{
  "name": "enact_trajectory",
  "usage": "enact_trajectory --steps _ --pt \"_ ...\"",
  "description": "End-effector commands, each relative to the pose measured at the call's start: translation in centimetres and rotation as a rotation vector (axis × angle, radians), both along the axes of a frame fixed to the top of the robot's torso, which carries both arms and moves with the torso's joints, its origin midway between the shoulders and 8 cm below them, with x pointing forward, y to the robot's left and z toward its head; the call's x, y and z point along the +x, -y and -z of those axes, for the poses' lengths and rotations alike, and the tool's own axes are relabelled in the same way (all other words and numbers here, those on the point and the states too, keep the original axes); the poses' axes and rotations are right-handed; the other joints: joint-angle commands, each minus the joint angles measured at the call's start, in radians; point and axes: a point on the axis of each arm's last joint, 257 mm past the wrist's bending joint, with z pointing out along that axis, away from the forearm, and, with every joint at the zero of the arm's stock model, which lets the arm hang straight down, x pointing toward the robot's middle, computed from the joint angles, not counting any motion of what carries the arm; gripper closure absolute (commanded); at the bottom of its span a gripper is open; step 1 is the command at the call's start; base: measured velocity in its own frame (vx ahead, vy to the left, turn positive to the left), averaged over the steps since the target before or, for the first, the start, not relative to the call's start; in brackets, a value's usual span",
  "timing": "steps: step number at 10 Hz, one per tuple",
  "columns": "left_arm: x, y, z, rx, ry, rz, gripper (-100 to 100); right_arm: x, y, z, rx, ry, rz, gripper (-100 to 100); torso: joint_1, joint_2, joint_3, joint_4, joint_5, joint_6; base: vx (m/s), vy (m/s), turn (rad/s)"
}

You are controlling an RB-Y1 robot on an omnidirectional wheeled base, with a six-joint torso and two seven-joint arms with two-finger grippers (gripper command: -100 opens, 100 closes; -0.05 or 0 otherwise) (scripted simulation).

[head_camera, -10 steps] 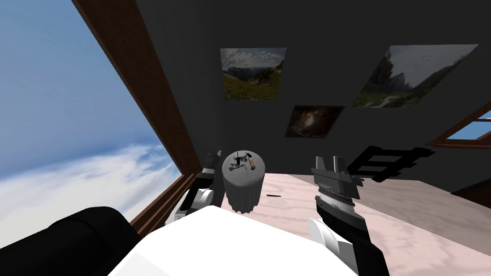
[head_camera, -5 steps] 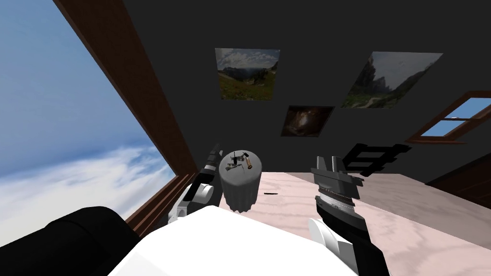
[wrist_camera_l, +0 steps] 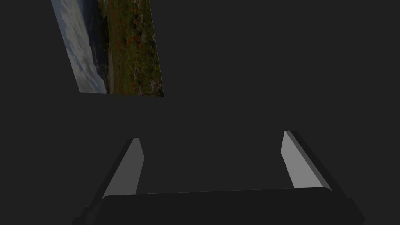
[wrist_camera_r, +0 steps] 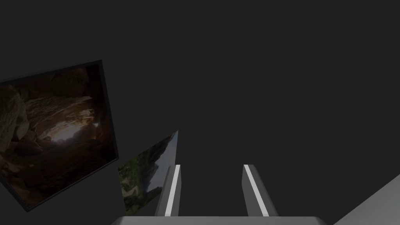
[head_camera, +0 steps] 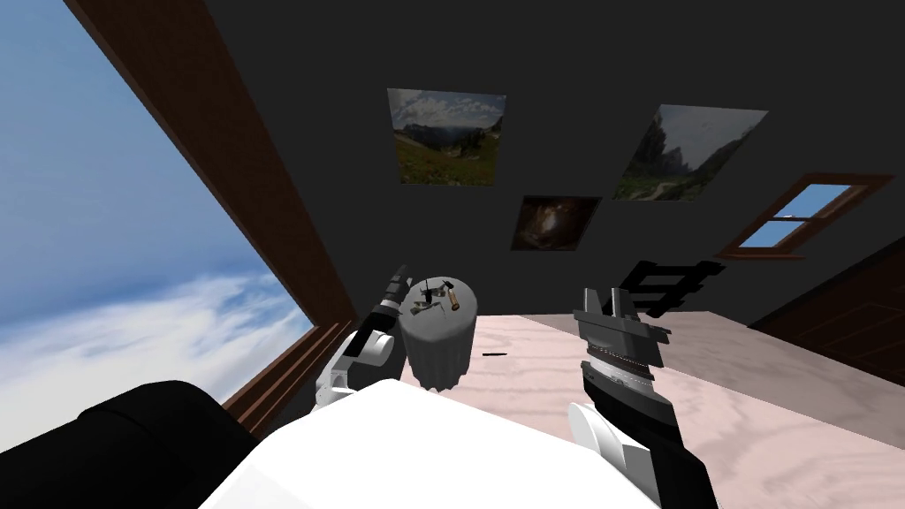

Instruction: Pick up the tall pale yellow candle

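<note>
Between the fingers of the left gripper (wrist_camera_l: 211,135) a wide gap was seen, with nothing held. In the head view that gripper was raised just beside the round grey stand (head_camera: 437,345), on its left, near the level of its top. On that top a hammer (head_camera: 454,301) was made out by its small tan handle among several small dark things (head_camera: 430,300), apart from both grippers. The right gripper (wrist_camera_r: 212,166) was held up well to the stand's right, its fingers parted and empty. A short dark thing (head_camera: 495,354) lay on the pale floor (head_camera: 566,371) near the stand.
</note>
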Motion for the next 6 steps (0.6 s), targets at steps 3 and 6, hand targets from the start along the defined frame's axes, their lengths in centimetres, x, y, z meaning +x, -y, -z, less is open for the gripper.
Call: enact_trajectory --steps 3,6 --pt "1.2 -0.7 1.0 -0.019 -0.058 0.003 -100 0.0 0.0 0.0 0.000 0.000 0.000 0 0.000 0.000 0.000 0.000 0.000 0.000 -0.005 -0.029 -0.056" --pt "2.9 -1.8 2.6 -0.045 -0.138 -0.001 -100 0.0 0.0 0.0 0.000 0.000 0.000 0 -0.001 0.000 0.000 0.000 0.000 0.000 -0.005 -0.036 -0.087"
